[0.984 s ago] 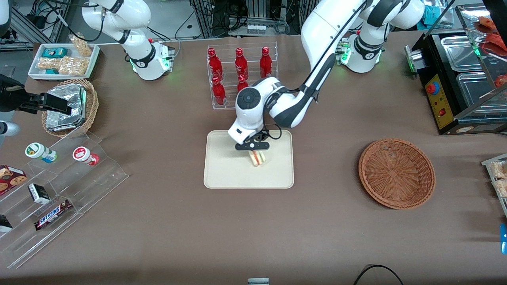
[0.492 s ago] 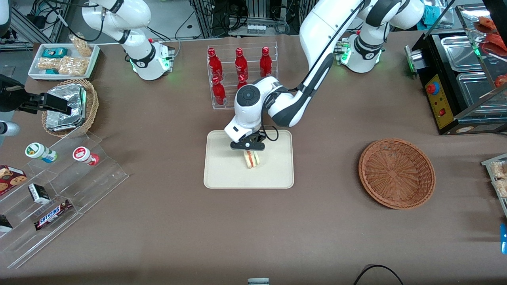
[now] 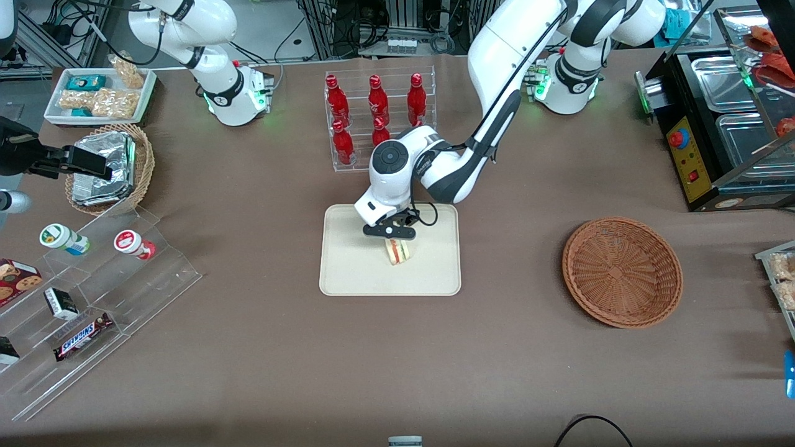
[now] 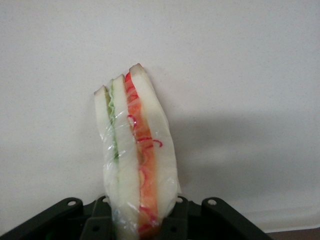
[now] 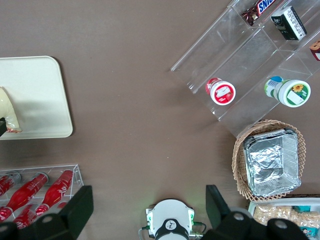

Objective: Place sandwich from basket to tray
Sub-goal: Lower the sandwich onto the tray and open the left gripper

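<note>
Gripper: I have the left arm's gripper (image 3: 394, 241) low over the middle of the tray, fingers closed onto the sandwich, one on each bread face.
Grip detail: from the wrist camera I see the black fingers (image 4: 177, 220) pinching the wedge at its end nearest the camera, with the rest of it sticking out free toward the tray surface.
Sandwich: the sandwich (image 3: 397, 251) is held in the gripper over the tray, cut edge facing the front camera; I see white bread with red, orange and green layers, wrapped in clear film (image 4: 132, 150). I cannot tell whether its lower end touches the tray.
Tray: the cream tray (image 3: 348, 273) lies flat at mid-table, nearer the front camera than the bottle rack; the sandwich casts a shadow on it.
Basket: the wide reddish-brown basket (image 3: 622, 270) sits well apart from the tray, toward the working arm's end of the table.
Bottle rack: a clear rack of red bottles (image 3: 372, 102) stands just beside the tray's edge that is farthest from the front camera.
Foil basket: a smaller tan wicker basket with foil packets (image 3: 105, 166) sits toward the parked arm's end.
</note>
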Controlling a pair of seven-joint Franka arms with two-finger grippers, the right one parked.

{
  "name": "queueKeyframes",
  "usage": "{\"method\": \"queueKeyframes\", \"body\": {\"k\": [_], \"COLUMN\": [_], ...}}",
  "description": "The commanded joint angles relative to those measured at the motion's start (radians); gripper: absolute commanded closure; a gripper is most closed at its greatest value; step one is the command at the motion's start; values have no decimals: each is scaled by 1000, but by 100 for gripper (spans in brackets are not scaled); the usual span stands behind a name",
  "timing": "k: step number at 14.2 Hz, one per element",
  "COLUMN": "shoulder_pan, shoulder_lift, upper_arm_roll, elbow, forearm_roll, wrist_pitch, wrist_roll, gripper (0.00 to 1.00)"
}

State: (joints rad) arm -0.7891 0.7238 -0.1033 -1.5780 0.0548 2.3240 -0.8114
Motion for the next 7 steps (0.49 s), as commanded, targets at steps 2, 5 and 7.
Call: {"method": "queueKeyframes", "body": {"k": [2,5,7], "shoulder_pan": [-15,-15,-10], "shoulder_lift": [12,6,-3], "upper_arm_roll": [4,4,5], "elbow": [15,19,21], "forearm_roll": [-9,-9,-9], "wrist_pitch": [11,9,8], "wrist_roll": [1,-11,-41], "gripper": [12,0,0]}}
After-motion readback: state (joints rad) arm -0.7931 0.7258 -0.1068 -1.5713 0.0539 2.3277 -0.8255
